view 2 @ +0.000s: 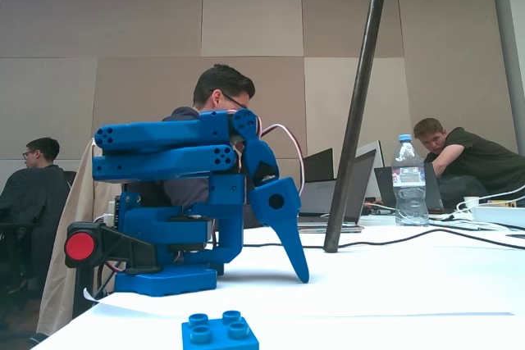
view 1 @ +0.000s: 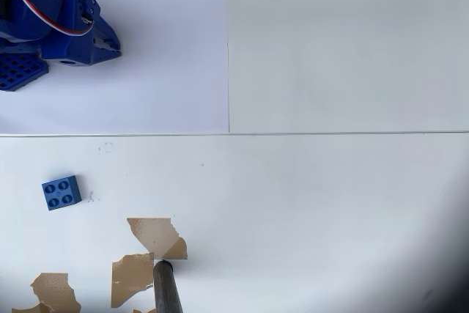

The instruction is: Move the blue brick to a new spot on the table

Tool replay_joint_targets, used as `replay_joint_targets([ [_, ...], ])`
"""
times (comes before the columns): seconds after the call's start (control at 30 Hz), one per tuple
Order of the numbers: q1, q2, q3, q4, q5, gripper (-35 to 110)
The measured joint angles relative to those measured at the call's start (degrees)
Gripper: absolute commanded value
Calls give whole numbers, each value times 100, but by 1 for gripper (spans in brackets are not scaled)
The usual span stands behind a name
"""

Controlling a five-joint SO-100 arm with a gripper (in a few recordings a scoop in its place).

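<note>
Blue brick (view 1: 61, 192) with 4 studs lies alone on the white table (view 1: 330, 210), below the seam line and left of the brown chipped patches (view 1: 150, 251) in the overhead view. The blue arm (view 2: 189, 202) is folded at its base, well apart from the brick. Its gripper (view 2: 291, 239) points down, holding nothing; the jaws are together.

Shared workroom: laptops (view 2: 328, 182), seated people (view 2: 217, 104)
</note>
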Motion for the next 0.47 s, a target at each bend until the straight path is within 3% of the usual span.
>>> replay_joint_targets([
  [0.47, 88, 387, 149, -158, 352, 0],
])
